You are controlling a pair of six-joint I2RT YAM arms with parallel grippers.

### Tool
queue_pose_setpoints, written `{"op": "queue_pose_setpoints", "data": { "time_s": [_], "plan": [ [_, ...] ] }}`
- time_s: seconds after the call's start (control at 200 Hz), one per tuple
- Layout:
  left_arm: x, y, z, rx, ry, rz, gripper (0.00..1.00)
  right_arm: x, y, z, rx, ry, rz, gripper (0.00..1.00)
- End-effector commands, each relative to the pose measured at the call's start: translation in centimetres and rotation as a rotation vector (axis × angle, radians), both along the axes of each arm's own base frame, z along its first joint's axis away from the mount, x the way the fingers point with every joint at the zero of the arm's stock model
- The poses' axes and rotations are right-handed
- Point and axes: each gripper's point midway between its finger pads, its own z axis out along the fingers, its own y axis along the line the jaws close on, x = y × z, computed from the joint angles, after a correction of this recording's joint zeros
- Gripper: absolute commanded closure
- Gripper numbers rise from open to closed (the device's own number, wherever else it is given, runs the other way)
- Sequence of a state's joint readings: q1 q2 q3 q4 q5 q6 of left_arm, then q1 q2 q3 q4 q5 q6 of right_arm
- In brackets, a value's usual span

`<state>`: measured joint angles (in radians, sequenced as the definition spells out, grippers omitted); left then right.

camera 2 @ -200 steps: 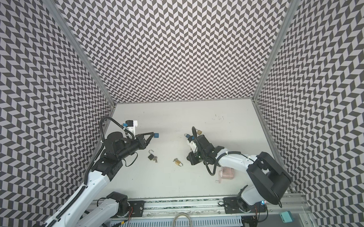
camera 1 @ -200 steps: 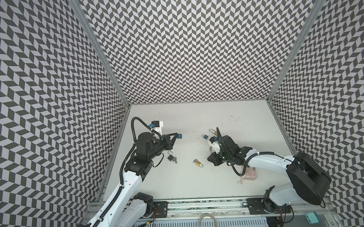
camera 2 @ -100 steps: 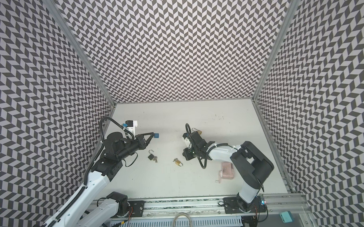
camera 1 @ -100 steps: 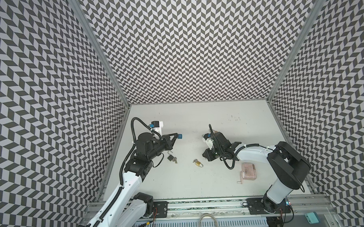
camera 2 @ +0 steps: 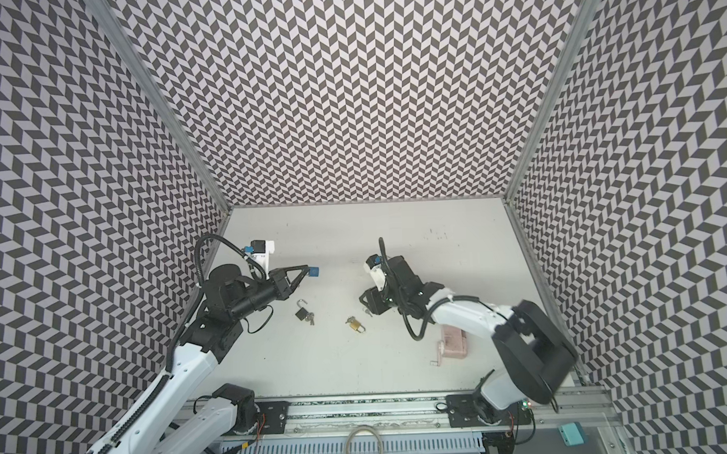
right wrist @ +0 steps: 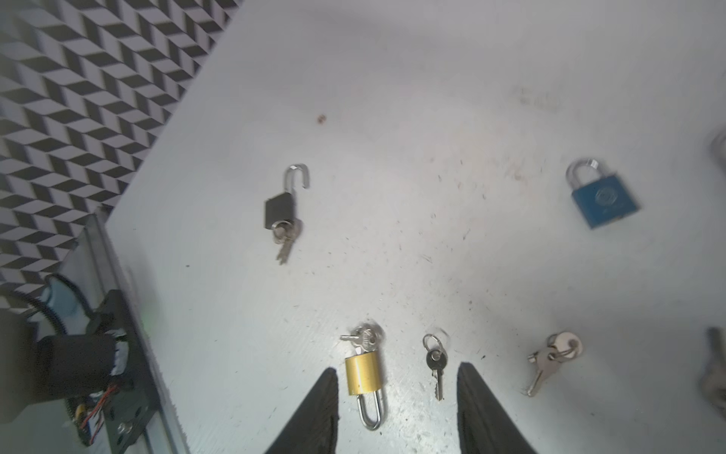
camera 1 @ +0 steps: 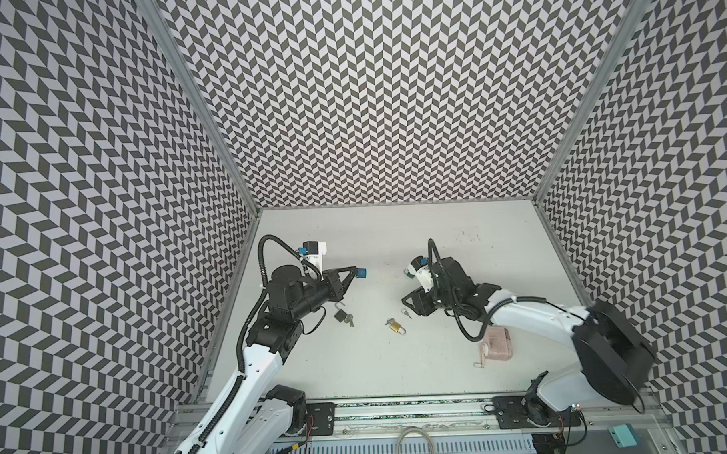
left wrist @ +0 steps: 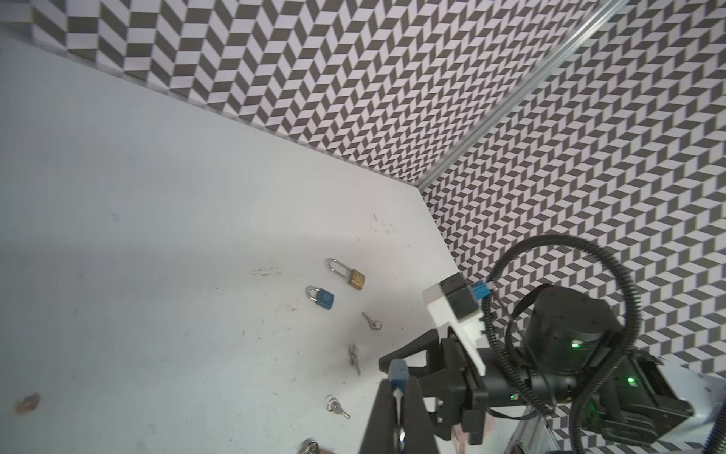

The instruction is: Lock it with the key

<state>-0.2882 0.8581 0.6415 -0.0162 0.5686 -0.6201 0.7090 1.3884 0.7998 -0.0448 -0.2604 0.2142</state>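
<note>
On the white table [right wrist: 393, 196], a small black-headed silver key [right wrist: 435, 363] lies between the spread, empty jaws of the right gripper [right wrist: 397, 369]. It lies lengthwise along the fingers, blade pointing back toward the wrist, just beside a brass padlock [right wrist: 362, 373]. The left gripper [camera 1: 360, 273] hovers clenched.
</note>
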Motion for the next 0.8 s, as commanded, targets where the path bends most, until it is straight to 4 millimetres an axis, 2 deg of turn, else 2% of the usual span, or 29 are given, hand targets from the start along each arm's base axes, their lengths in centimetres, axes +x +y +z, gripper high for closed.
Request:
{"op": "queue_pose_setpoints", "data": {
  "time_s": [0.0,0.11,0.165,0.22,0.3,0.446,0.591,0.796],
  "plan": [
    [-2.1,-3.0,3.6,-0.062,-0.118,-0.202,1.0,-0.2,-1.1,9.5,0.144,-0.333,0.016,0.43],
    [-3.6,-6.0,5.1,-0.065,-0.142,-0.31,1.0,-2.4,-3.1,16.2,0.266,-0.585,0.016,0.38],
    [-4.3,-7.6,5.9,-0.065,-0.137,-0.353,1.0,-3.6,-4.0,18.6,0.291,-0.683,0.03,0.3],
    [-4.8,-8.9,6.3,-0.066,-0.126,-0.387,1.0,-4.6,-4.4,20.1,0.274,-0.748,0.068,0.28],
    [-5.5,-10.6,7.1,-0.073,-0.108,-0.426,1.0,-5.5,-4.5,20.7,0.206,-0.787,0.131,0.27],
    [-5.9,-12.9,7.2,-0.046,-0.053,-0.47,1.0,-6.8,-4.2,20.6,0.09,-0.797,0.223,0.28],
    [-6.4,-14.4,7.4,-0.041,-0.035,-0.501,1.0,-7.5,-4.2,20.3,0.025,-0.82,0.208,0.31],
    [-6.6,-15.5,7.7,-0.043,-0.035,-0.521,1.0,-7.4,-4.3,19.5,-0.055,-0.838,0.168,0.33]
  ]
}}
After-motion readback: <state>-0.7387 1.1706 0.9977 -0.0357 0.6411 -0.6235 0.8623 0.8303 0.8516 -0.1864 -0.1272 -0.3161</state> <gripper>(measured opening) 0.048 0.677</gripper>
